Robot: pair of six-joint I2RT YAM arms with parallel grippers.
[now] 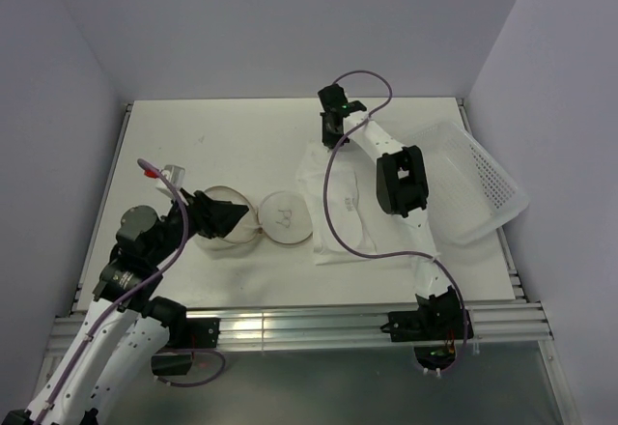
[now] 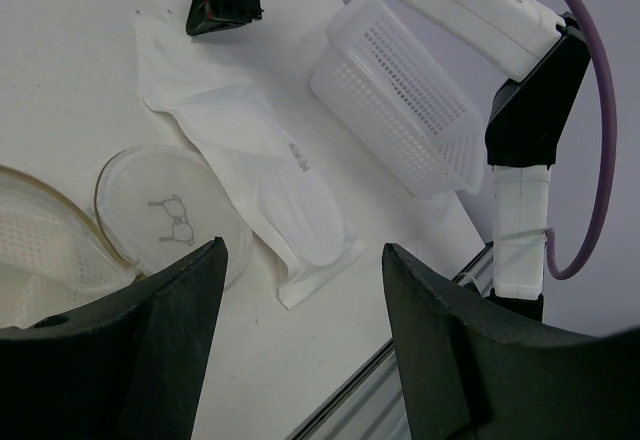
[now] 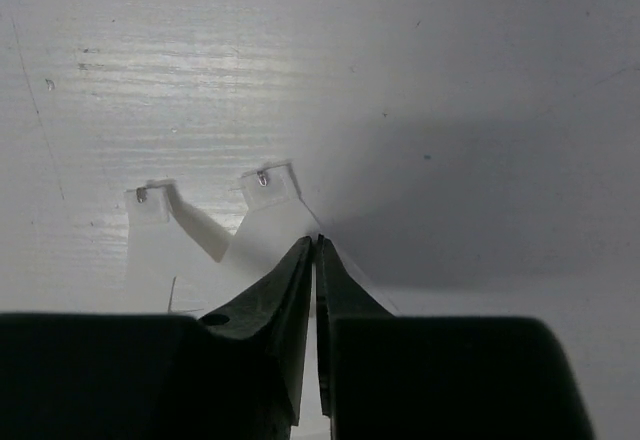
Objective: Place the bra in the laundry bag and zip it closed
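"Top external first: how far along is it?"

"Hardly begun, I'd say. The bra [image 1: 350, 193] lies spread on the counter [image 1: 222, 145], wholly outside the laundry bag [image 2: 45, 235]. The bag is unzipped, and its round lid [image 1: 286, 215] with the little eyeglasses mark is flopped open flat to the right of the drum, just left of the bra."

"So what's left?"

"Nearly everything: lift the bra, stuff it into the drum, fold the lid over and run the zip round. It looks wider than the bag, so I expect it will need bunching."

"Which way does the bra lie?"

"Its long axis runs from the far side toward the near side, slanting a bit rightward as it comes near. The end with the two hook tabs [image 3: 262, 182] points far, and the broad rounded end points near. The perforated tray [image 1: 473, 179] sits just to its right."

"And the arms?"

"The right gripper [image 1: 333, 138] is at that far end. In the right wrist view its jaws are pressed together, apparently pinching the fabric edge just beside the tabs. The left gripper [image 1: 227, 214] hovers over the open drum with its jaws spread wide and nothing between them."

"Is the zip pull visible?"

"I can't make it out in any view."
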